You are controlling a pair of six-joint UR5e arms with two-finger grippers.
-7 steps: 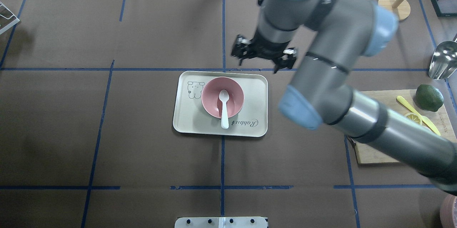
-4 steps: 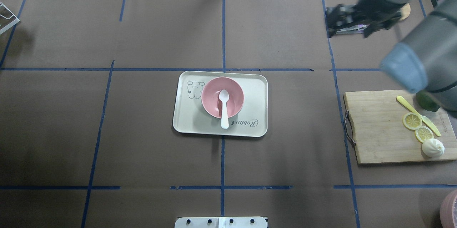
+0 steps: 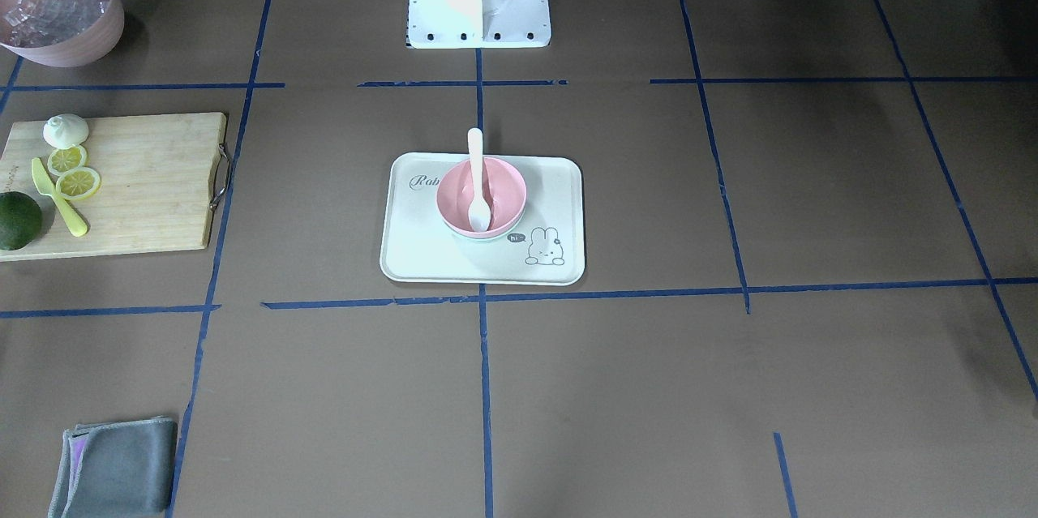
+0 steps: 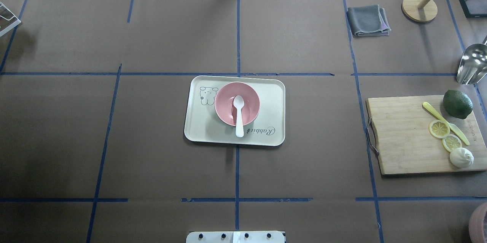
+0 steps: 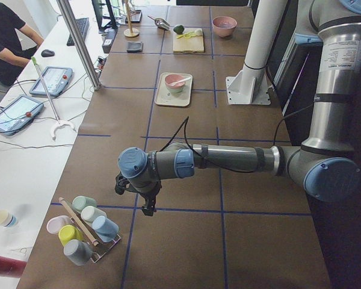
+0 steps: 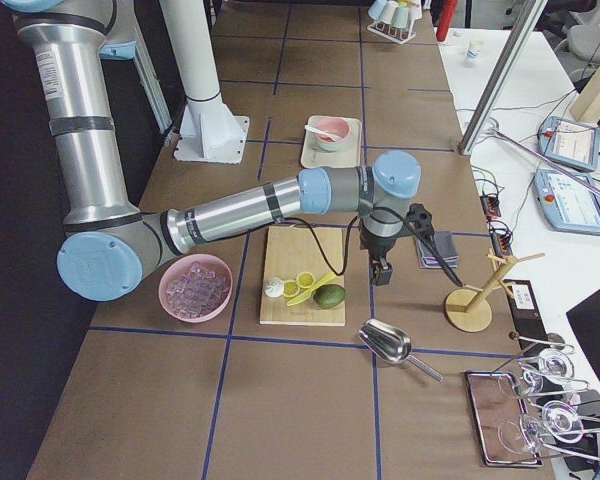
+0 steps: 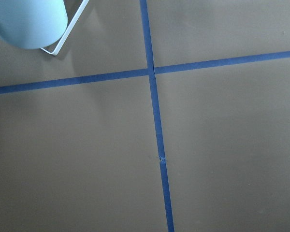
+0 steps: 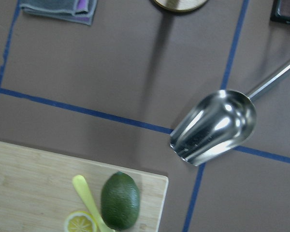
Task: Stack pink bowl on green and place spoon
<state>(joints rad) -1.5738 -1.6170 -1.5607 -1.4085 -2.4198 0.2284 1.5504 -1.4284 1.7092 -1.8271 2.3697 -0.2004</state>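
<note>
The pink bowl [image 4: 249, 100] sits on the cream tray [image 4: 198, 129] at the table's middle. In the front-facing view a thin green bowl rim [image 3: 485, 237] shows under the pink bowl [image 3: 454, 198]. The white spoon [image 4: 239, 115] lies in the pink bowl, handle over the rim toward the robot. Neither gripper is near the tray. My left gripper [image 5: 145, 201] shows only in the exterior left view, high over the table beside a cup rack. My right gripper [image 6: 382, 272] shows only in the exterior right view, beside the cutting board. Both are open.
A wooden cutting board [image 4: 403, 136] at the right holds a green fruit [image 4: 457, 104], lemon slices, a yellow knife and a white bun. A grey cloth [image 4: 368, 20], a wooden stand [image 4: 419, 7] and a metal scoop [image 8: 215, 125] lie beyond it. A cup rack [image 5: 84, 227] stands at the left end.
My right arm has swung from over the tray's far side away to the right and left the overhead view. The bowl, spoon and tray have not moved.
</note>
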